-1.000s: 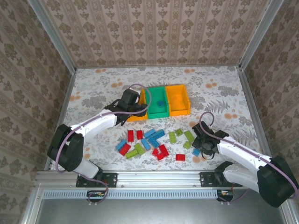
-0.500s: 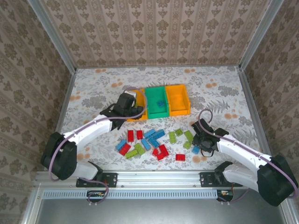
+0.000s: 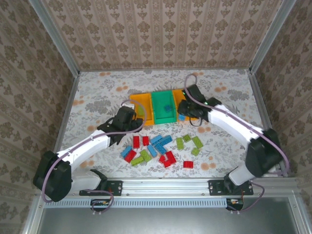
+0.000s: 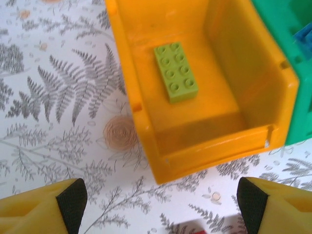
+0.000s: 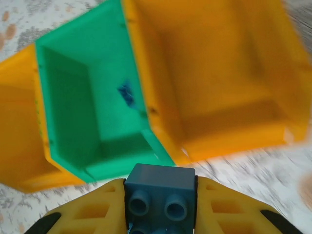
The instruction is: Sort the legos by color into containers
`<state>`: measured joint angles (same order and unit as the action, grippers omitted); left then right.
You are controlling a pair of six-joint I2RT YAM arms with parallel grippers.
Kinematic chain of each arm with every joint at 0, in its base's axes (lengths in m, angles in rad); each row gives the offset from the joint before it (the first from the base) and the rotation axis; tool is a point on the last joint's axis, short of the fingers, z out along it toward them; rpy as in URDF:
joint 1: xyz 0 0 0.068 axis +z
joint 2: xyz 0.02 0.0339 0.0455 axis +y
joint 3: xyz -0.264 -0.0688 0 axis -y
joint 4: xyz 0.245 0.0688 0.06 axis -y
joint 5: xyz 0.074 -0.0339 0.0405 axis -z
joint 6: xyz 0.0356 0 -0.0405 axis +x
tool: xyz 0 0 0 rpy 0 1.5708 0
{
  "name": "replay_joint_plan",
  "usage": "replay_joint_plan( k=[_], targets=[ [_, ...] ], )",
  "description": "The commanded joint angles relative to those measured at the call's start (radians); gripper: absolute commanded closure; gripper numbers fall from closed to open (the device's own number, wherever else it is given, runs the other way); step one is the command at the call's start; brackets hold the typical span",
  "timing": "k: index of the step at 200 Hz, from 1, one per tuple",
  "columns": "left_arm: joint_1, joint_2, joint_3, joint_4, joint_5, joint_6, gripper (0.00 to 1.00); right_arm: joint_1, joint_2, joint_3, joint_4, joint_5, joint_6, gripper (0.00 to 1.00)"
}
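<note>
My right gripper (image 5: 160,197) is shut on a blue lego (image 5: 160,183) and hangs at the near edge of the containers, where the green bin (image 5: 87,92) meets the right orange bin (image 5: 219,73). A blue brick (image 5: 126,92) lies inside the green bin. My left gripper (image 4: 161,204) stands open with nothing between its fingers, just in front of the left orange bin (image 4: 214,156), which holds a lime green brick (image 4: 175,71). From above, the right gripper (image 3: 184,112) is over the bins and the left gripper (image 3: 130,124) is beside them.
Several loose red, blue and lime legos (image 3: 161,146) lie scattered on the flowered table in front of the bins. The edge of a red brick (image 4: 195,227) shows just below my left gripper. Patterned walls and metal rails enclose the table.
The right arm swung from the near right of the table up to the bins, carrying the blue lego. The left gripper drew back from the left orange bin toward the near side.
</note>
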<state>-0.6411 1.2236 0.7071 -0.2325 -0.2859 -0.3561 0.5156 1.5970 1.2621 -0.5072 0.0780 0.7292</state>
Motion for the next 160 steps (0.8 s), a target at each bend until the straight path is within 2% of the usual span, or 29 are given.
replay_joint_plan(
  k=[1,36,82,134,160],
  targets=[
    [-0.005,-0.043,-0.051,-0.065,0.006,-0.072,0.16,0.009,0.143,0.145,0.024,-0.048,-0.103,0.74],
    [-0.01,-0.1,-0.129,-0.069,0.031,-0.116,0.16,0.018,0.294,0.28,0.042,-0.071,-0.136,0.74],
    [-0.019,-0.145,-0.148,-0.078,0.047,-0.121,0.16,0.023,0.404,0.371,0.022,-0.058,-0.153,0.69],
    [-0.051,-0.126,-0.143,-0.06,0.085,-0.132,0.16,0.03,0.463,0.417,0.008,-0.049,-0.171,0.53],
    [-0.087,-0.126,-0.135,-0.072,0.057,-0.131,0.15,0.03,0.461,0.418,0.011,-0.054,-0.178,0.44]
  ],
)
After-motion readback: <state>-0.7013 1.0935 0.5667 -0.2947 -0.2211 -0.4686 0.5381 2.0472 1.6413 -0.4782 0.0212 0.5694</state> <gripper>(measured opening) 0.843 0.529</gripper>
